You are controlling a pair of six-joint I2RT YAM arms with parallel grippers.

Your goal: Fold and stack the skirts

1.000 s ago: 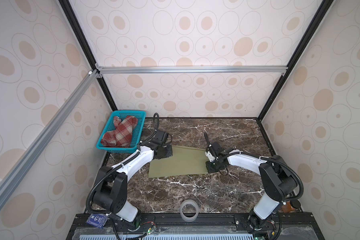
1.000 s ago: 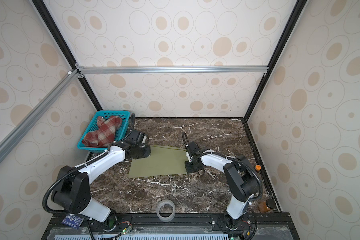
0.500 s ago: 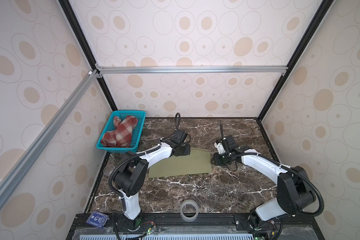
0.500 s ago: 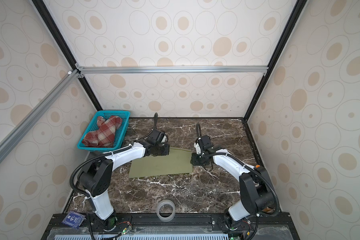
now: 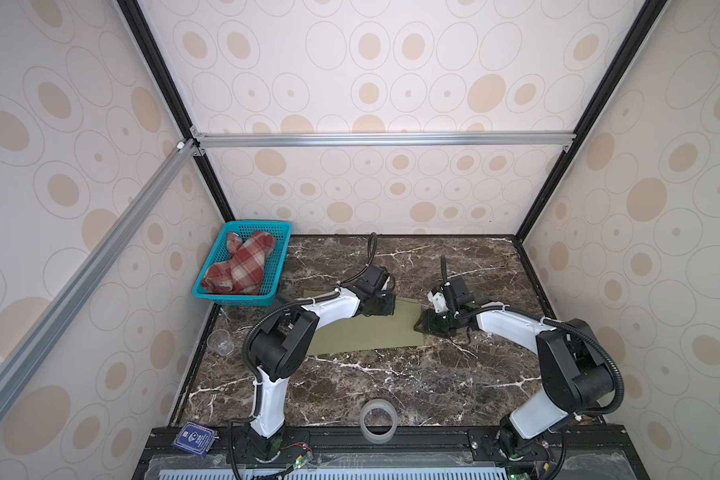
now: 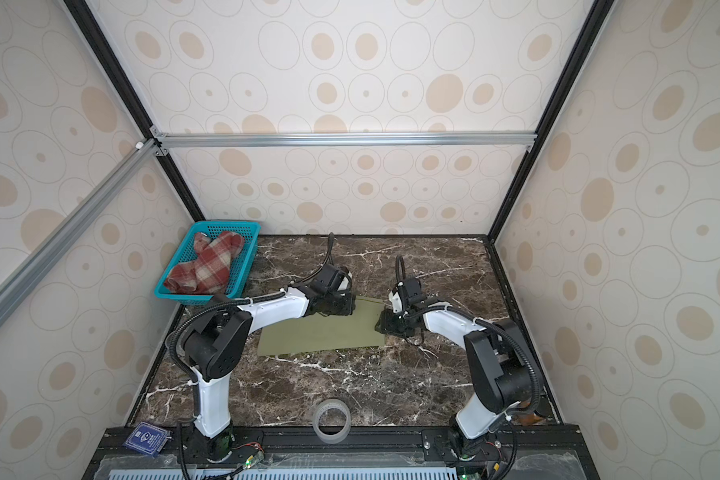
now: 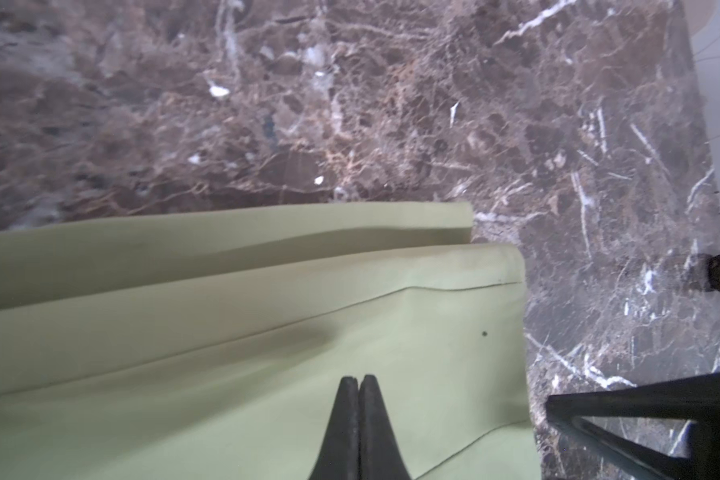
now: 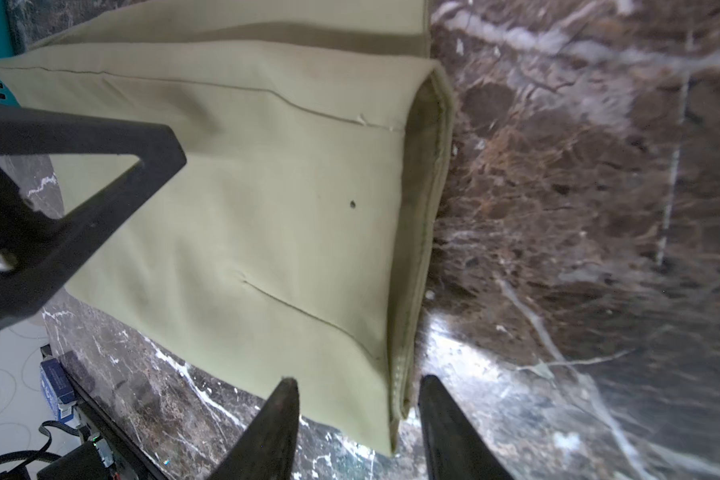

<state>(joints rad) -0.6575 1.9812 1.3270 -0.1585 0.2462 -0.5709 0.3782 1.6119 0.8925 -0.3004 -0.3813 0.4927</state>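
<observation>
My left claw is pressed together, its tips down on the olive-green skirt. I cannot tell whether any cloth is caught between them. My right claw is spread, and the skirt's doubled edge runs forward from between its fingers. The skirt lies flat on the brown marble tabletop, folded over itself, directly under both claws. My left claw is over its far part and my right claw is at its right-hand end. Farther off, beyond my left claw and to its left, the red-and-cream plaid cloth lies bunched in the teal mesh basket at the table's back corner.
</observation>
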